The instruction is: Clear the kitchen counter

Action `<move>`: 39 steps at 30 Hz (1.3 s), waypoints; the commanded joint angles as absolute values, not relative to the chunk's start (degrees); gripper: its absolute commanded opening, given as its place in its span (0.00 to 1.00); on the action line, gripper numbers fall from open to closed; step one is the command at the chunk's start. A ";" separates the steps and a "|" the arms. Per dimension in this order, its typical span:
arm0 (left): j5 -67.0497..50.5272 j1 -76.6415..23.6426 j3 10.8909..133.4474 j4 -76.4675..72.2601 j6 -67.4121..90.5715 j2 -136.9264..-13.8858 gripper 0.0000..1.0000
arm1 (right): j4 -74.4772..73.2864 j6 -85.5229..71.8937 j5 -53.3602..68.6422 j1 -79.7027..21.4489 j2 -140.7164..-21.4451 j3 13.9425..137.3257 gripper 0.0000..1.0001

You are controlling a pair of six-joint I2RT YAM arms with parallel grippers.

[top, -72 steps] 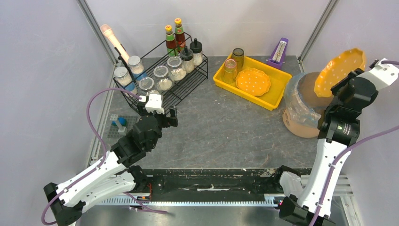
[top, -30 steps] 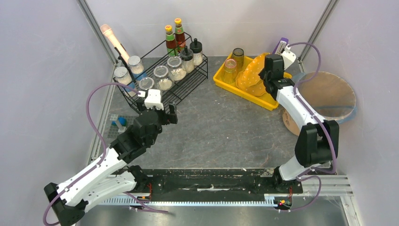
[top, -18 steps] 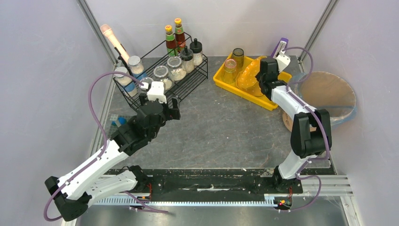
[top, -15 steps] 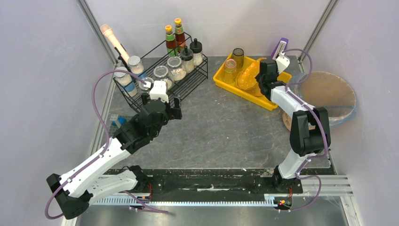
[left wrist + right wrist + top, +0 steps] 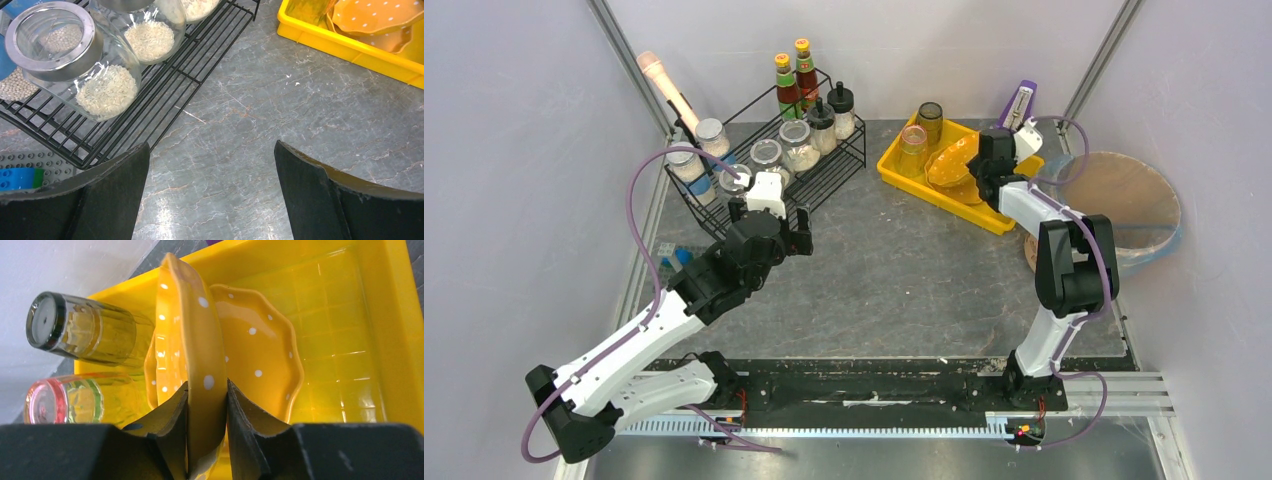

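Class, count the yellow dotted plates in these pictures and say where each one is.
2. One plate is held on edge in the jaws of the right gripper, over the yellow tray. The other plate lies in that tray, just behind it. Another could hide beneath.

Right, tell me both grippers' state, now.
Left gripper: open, empty.
Right gripper: shut on the yellow polka-dot plate.
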State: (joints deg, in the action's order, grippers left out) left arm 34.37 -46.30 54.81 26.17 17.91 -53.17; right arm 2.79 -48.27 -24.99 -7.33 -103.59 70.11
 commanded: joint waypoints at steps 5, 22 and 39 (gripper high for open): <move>35.83 -46.14 56.51 25.88 19.29 -51.69 0.99 | 7.39 -54.84 -23.89 -6.27 -104.83 69.14 0.31; 36.91 -46.14 55.63 29.61 22.02 -46.88 0.98 | 2.03 -54.75 -21.42 -5.36 -107.87 69.65 0.59; 41.56 -46.14 57.14 37.52 19.92 -35.27 0.98 | -5.28 -40.19 -18.60 -10.01 -90.01 69.09 0.98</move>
